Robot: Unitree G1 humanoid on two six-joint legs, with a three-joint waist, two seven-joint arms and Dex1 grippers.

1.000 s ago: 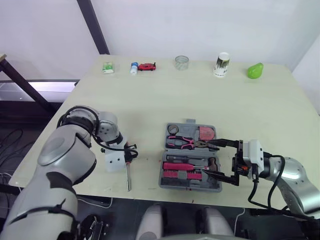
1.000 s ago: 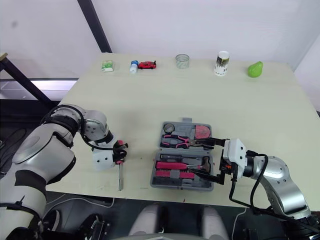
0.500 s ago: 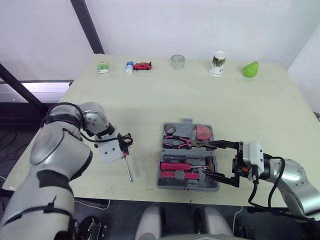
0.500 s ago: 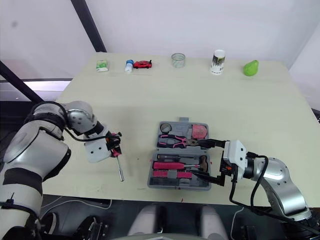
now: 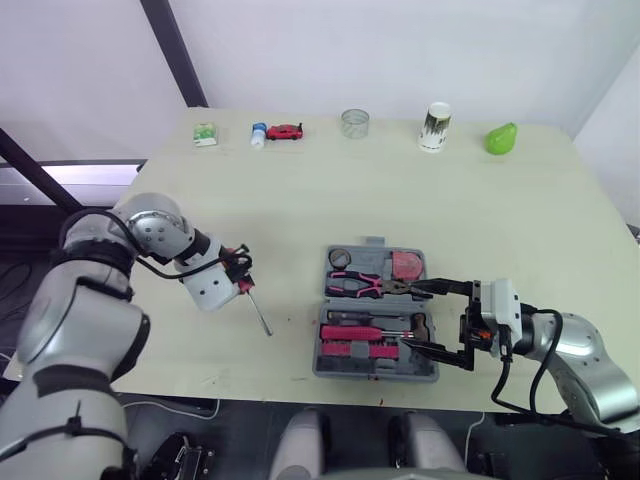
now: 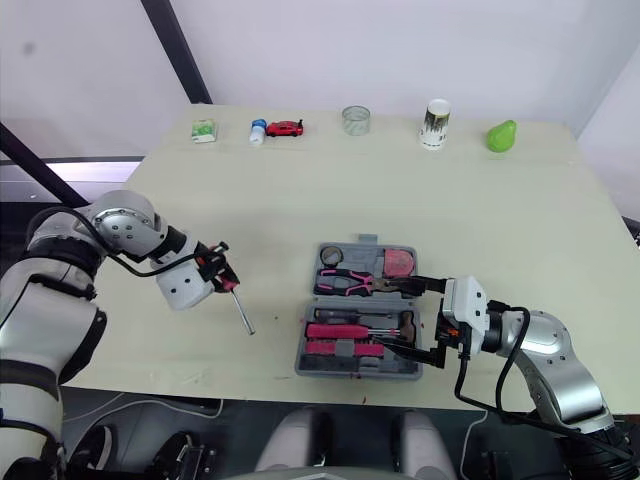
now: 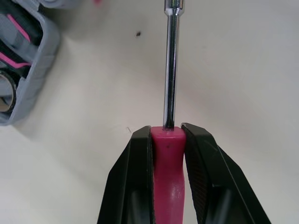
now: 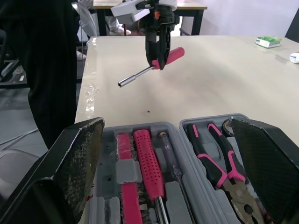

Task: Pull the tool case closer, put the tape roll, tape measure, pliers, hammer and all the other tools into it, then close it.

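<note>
My left gripper (image 7: 167, 133) is clamped on the pink handle of the driver (image 7: 171, 70), pinching it right where the chrome shaft starts, so the whole shaft sticks out free ahead of the fingers. The driver hangs above the table (image 5: 420, 200), well to the left of the case (image 5: 378, 328), tip slanting down towards it. My right gripper (image 5: 432, 320) is spread wide across the case's right edge, gripping nothing.

The hold is narrow, so I judge the driver could swivel in the pads on the way over. The low tip could catch the case's near wall and shove the case, or knock the pliers (image 5: 372, 286) out of their bed. The free slots look tight, and a crooked drop would keep the lid from closing.

A second ago the driver lay flat near the table's front edge. Now it is lifted clear and has swung further back, while the right gripper has hardly moved.
</note>
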